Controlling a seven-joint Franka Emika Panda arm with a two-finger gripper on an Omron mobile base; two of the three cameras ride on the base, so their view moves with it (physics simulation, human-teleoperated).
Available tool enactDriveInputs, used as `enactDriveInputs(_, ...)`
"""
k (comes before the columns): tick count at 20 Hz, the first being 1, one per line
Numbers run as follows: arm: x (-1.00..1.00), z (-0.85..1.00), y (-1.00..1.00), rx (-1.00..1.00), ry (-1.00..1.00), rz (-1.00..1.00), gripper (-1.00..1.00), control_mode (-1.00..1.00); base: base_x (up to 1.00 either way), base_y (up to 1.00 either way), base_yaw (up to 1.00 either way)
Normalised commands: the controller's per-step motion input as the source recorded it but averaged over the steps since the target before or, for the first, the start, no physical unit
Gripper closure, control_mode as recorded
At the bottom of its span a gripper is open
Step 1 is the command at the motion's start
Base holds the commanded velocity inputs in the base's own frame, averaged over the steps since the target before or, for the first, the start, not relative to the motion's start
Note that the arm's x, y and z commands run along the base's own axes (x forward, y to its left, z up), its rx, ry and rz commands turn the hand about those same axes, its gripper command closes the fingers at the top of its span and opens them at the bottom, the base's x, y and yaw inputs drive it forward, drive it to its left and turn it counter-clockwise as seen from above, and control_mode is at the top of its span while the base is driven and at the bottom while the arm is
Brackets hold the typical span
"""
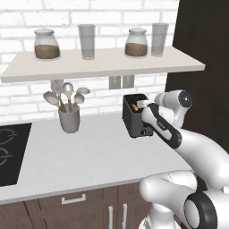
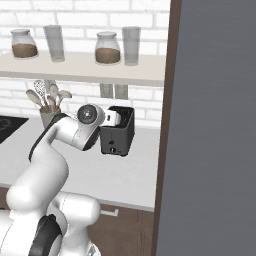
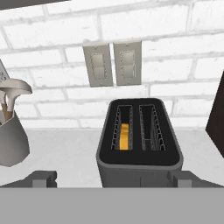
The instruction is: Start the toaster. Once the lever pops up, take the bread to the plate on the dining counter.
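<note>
The small dark grey boxy toaster (image 3: 139, 144) is seen standing on the white table (image 1: 89, 156) along the white brick wall, just below a pair of pale wall switches (image 3: 113, 63). From the hand camera it is set at about 6 o'clock, dead ahead, with its two slots facing up. A tan-orange slice of bread (image 3: 124, 136) is seated deep in the left slot; the right slot is bare. The end effector (image 3: 111, 179) is held just above and short of the toaster, its two dark fingertips (image 3: 41, 178) spread wide apart to either side of the toaster's body, with nothing gripped.

The task is judged to be at its very beginning. Whether the lever has been pressed cannot be told, since it is not clearly shown. Starting the toaster is judged still to be done, and after it the lifting of the bread and its carrying to the plate.

A grey pot of wooden spoons (image 1: 69, 117) stands well off at 9 o'clock of the toaster in the left base view.
</note>
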Motion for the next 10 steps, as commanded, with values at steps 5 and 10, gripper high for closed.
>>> enactDriveInputs(5,0.00,0.00,0.00,0.00,0.00,0.00,-1.00,-1.00,0.00,0.00,0.00)
enactDriveInputs(10,0.00,0.00,0.00,0.00,0.00,0.00,-1.00,-1.00,0.00,0.00,0.00)
